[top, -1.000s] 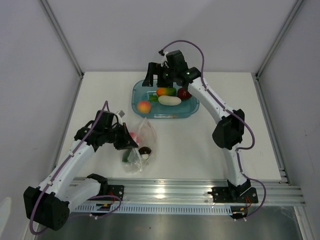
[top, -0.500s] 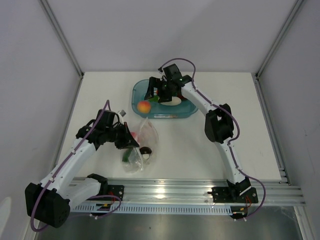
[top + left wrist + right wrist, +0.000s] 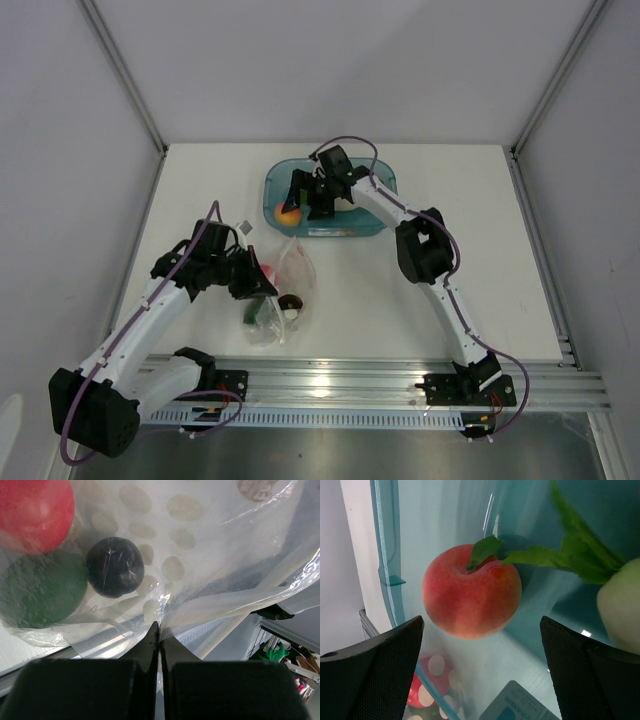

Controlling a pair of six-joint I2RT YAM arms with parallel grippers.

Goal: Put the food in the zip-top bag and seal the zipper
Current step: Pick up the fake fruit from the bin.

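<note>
On the white surface [image 3: 400,290], the bag [image 3: 282,290] lies crumpled at the front left, just beside the tip of the left arm. The left fingers [image 3: 152,647] are pressed tight together on a fold of the bag's clear plastic, and from the wrist view the film fans up and away from where they meet. Inside the bag there are three pieces bunched together: a red one [image 3: 32,510], a green one [image 3: 35,592] under it and a round dark purple one [image 3: 115,567] beside them. From above, the same cluster shows through the plastic near the left fingers [image 3: 258,285].

Farther back, near the middle of the surface, sits the teal tub [image 3: 375,225]. The right arm reaches over it, with the right fingers [image 3: 305,195] down at the tub's left end. They stand wide apart and hold nothing. In the right wrist view, the peach [image 3: 470,592] lies on the tub floor between the right fingers [image 3: 375,670], clear of both, with a small green leaf at its top. To the peach's right lies a white piece [image 3: 620,615] with long green leaves [image 3: 570,550] that stretch towards the peach. From above, the peach [image 3: 288,211] is only partly visible under the right arm's black end. The rest of the tub's contents are partly hidden by the arm.
</note>
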